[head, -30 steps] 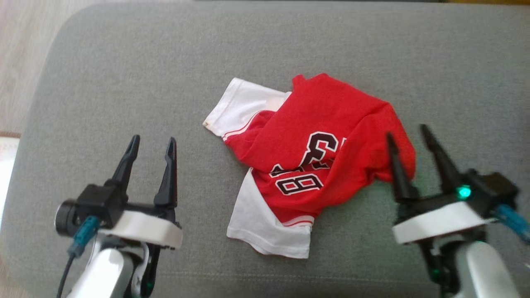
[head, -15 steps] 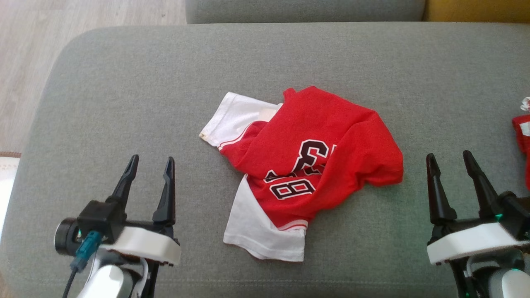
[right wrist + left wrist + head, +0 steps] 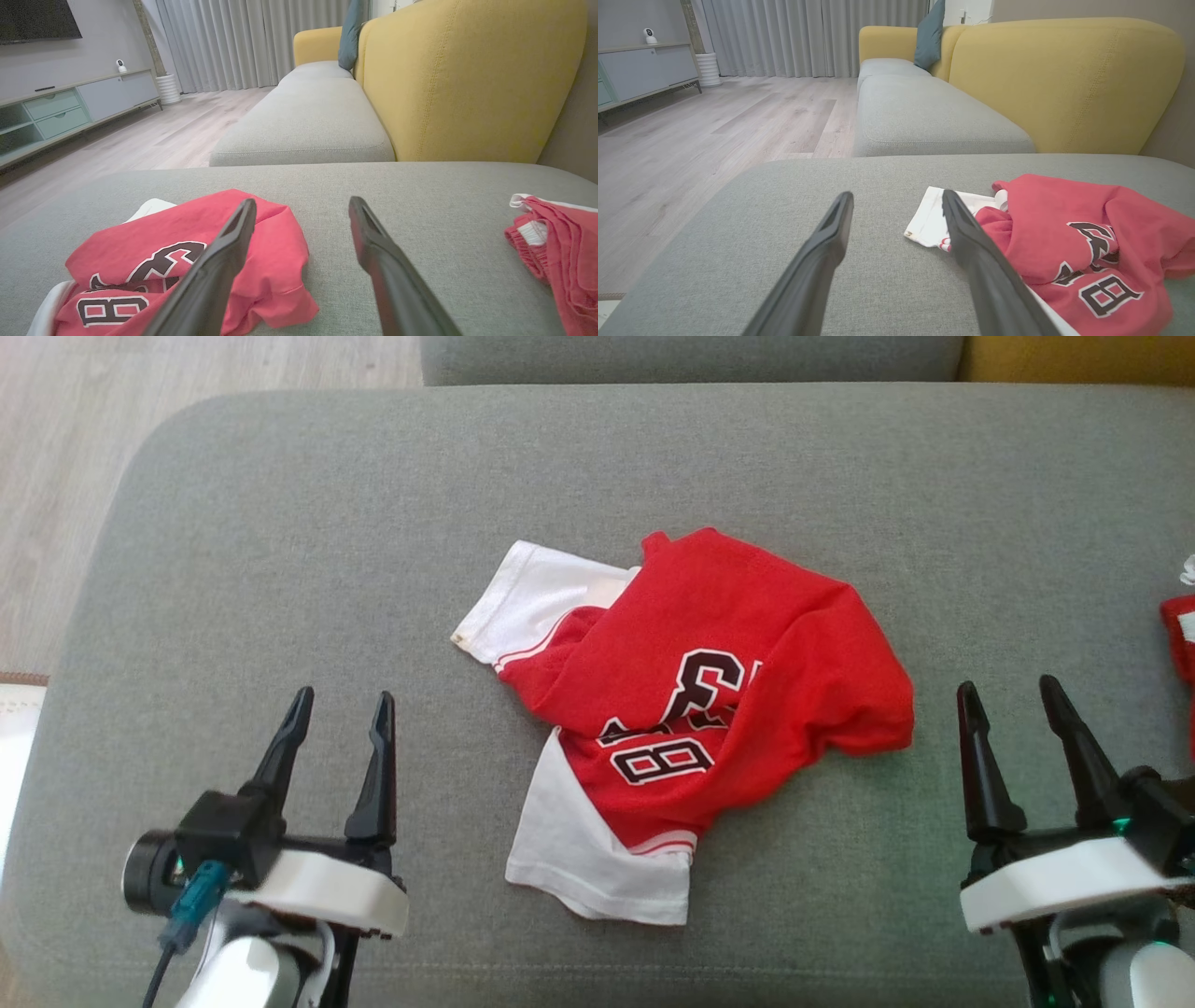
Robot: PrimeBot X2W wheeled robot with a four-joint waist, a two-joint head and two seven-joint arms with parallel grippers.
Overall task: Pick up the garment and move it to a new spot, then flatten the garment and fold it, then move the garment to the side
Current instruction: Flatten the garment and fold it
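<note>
The garment (image 3: 709, 709) is a red jersey with white sleeves and black-and-white numbers, lying crumpled in the middle of the grey cushion (image 3: 280, 541). It also appears at the right of the left wrist view as the garment (image 3: 1073, 242) and at the lower left of the right wrist view as the garment (image 3: 187, 252). My left gripper (image 3: 341, 695) hovers open over the cushion to the garment's left, nothing between its fingers. Open too, my right gripper (image 3: 1008, 689) stands just right of the garment's red edge, apart from it.
A second red-and-white cloth (image 3: 1181, 644) lies at the cushion's right edge, also seen as the cloth (image 3: 556, 252). Beyond are another grey seat (image 3: 924, 112) and a yellow sofa back (image 3: 1064, 79). Wooden floor (image 3: 56, 476) lies past the cushion's left edge.
The head camera tilted up, revealing the far cushion edge and the cloth at right. My right gripper drew back right, off the garment's edge. The left gripper kept its place.
</note>
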